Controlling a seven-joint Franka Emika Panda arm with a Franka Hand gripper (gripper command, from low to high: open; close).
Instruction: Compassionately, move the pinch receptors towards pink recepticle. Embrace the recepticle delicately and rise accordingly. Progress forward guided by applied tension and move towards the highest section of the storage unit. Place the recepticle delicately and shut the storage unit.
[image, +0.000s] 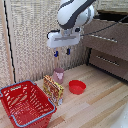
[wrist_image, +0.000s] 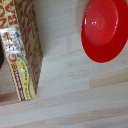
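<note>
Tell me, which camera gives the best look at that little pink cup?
The exterior view. There the pink cup stands whole and upright on the wooden floor, beside the snack box, below the gripper. The wrist view shows only the box and the red bowl; no cup appears.

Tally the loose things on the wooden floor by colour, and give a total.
Red: 2, the basket and the bowl
Pink: 1, the cup
Yellow and red printed: 1, the snack box
Total: 4
</note>
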